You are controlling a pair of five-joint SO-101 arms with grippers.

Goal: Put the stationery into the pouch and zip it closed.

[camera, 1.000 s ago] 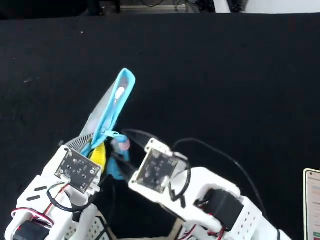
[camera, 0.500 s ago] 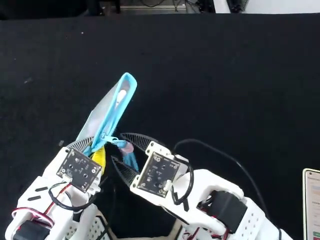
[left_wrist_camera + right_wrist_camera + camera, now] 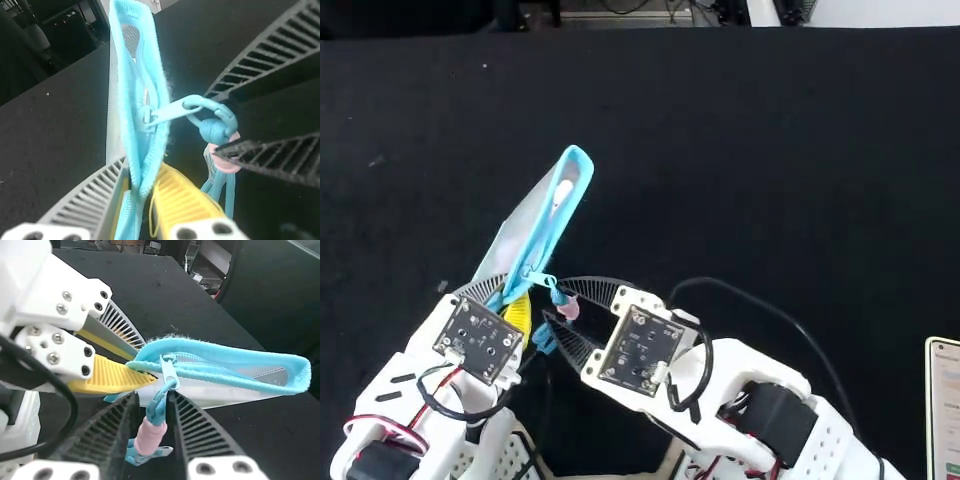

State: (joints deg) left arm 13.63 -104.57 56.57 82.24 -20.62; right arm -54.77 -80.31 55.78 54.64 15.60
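- Our left hand [image 3: 505, 297] is clamped on the near end of the pouch [image 3: 230, 360], with the blue edge pinched between its yellow finger [image 3: 107, 380] and its grey ribbed finger [image 3: 117, 322]
- Our right hand [image 3: 151, 397] sits just beside the left and is partly open; its two black ribbed fingers [image 3: 100, 440] stand on either side of the zipper's cord [image 3: 156, 407] without closing on it
- A pink bead [image 3: 149, 436] on that cord hangs in the gap between the black fingers, and in the left wrist view it touches the tip of one of them
- The cord leads up to the zipper slider [image 3: 167, 372], which sits on the pouch's blue edge close to the end that the left hand grips
- From the hands the pouch runs away from the arms, standing on its side with the zipper edge uppermost; we cannot tell whether its far end rests on the surface [image 3: 770, 150]
- Toward the far end the blue mouth gapes, and a small white thing [image 3: 561, 188] shows inside; we cannot tell what it is
- The surface is black, and a pale flat object [image 3: 945, 410] lies at its near right edge, well apart from the pouch
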